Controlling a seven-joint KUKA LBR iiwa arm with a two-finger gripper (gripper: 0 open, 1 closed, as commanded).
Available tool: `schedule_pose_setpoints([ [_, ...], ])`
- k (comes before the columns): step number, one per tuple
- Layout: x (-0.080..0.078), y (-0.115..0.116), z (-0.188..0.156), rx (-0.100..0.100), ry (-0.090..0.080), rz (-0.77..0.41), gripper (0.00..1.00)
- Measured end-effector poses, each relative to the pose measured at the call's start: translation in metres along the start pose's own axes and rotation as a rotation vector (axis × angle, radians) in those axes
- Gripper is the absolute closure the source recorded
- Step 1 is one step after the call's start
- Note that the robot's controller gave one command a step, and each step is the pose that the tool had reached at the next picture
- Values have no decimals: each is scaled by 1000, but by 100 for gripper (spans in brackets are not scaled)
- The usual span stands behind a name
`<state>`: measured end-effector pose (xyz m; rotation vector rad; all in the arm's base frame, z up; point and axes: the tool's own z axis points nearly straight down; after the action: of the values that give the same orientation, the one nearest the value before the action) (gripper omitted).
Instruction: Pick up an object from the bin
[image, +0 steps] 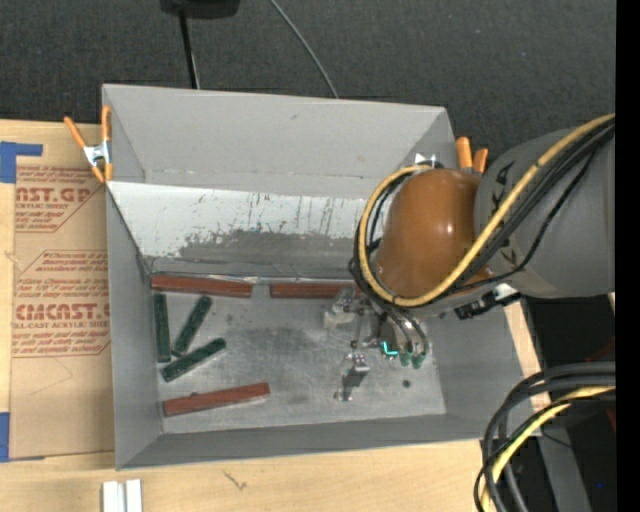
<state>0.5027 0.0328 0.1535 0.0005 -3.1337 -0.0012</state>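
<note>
Pincer (348, 380) low over bare floor of grey metal bin (270, 140), right of centre, with nothing seen in its grip; wide or narrow, cannot tell against the clutter of the wrist.

At far left, three dark green sticks: one lying along the left wall (162, 328), one tilted just beside it (192, 322), a third slanting below (195, 359). Near the front wall, a reddish-brown bar (216, 399), almost level. Along the back wall, two more such bars end to end with a gap between: longer left bar (202, 286) and shorter right bar (306, 291), the latter nearest the pincer yet apart from it.

Judged as the approach step, no grasp made yet. Next move probably calls for shifting onto a bar, the front one lying freer than the pair against the wall, then lining up across its narrow side.

Right corner of the floor hidden under orange wrist cover (425, 235) and cables; small parts below the wrist hard to make out.
</note>
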Motion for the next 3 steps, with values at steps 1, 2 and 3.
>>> schedule_pose_setpoints([
  [1, -2, 0, -4, 0, -8, 0, 0],
  [2, 4, 54, 66, 0, -7, -80, 100],
  [3, 4, 54, 66, 0, -7, -79, 0],
])
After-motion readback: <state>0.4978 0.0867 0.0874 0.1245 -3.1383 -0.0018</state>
